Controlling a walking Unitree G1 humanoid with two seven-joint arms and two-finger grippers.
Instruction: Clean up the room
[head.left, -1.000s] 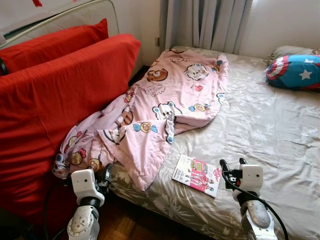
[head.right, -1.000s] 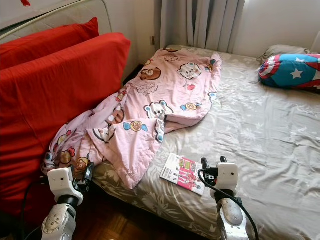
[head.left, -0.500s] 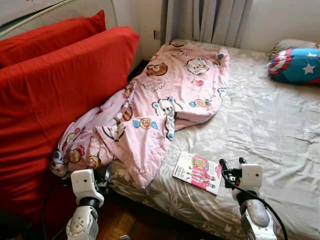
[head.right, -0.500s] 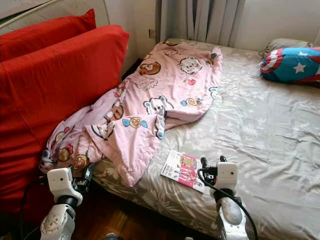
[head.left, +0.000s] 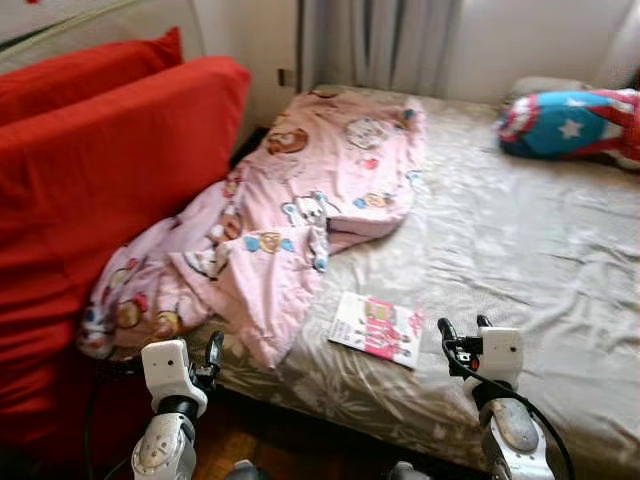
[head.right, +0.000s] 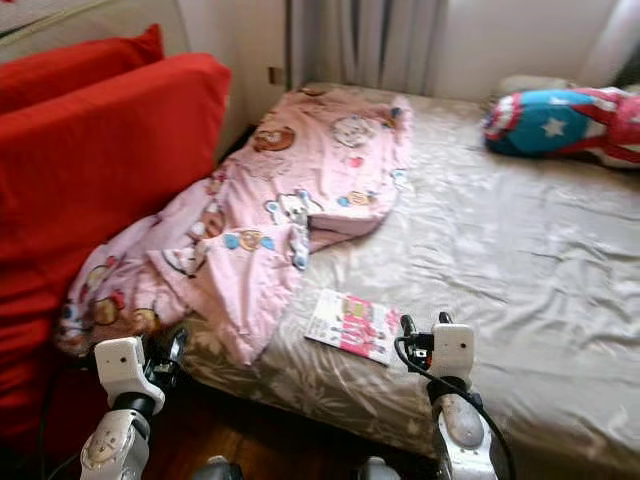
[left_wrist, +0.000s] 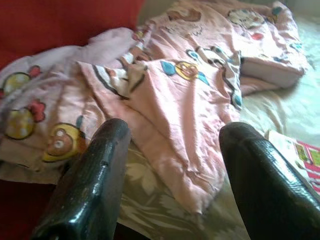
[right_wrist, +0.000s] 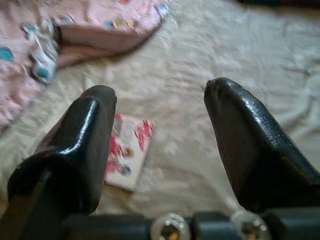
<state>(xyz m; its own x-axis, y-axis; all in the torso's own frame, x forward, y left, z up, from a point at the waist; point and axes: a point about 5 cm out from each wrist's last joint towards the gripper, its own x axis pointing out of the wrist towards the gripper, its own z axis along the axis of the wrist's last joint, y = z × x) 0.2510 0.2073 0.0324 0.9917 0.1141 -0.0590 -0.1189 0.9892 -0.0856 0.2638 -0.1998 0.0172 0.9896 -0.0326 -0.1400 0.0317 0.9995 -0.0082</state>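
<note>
A pink cartoon-print blanket (head.left: 300, 210) lies crumpled across the left side of the bed (head.left: 520, 250), one end hanging over the edge by the red cushions. A small pink-and-white booklet (head.left: 376, 327) lies flat on the grey floral sheet near the bed's front edge. My right gripper (head.left: 464, 332) is open, just right of the booklet and well above the bed edge; the booklet (right_wrist: 127, 150) shows between its fingers. My left gripper (head.left: 213, 352) is open below the hanging blanket corner, and the blanket (left_wrist: 190, 100) fills the space ahead of it.
Two big red cushions (head.left: 110, 170) stand against the bed's left side. A blue star-print pillow (head.left: 565, 120) and a grey pillow lie at the far right. Grey curtains (head.left: 380, 40) hang behind the bed. Dark wood floor (head.left: 290, 450) runs below the bed edge.
The whole picture has shifted left and blurred, so the camera has moved. Both grippers have moved a little and stay open.
</note>
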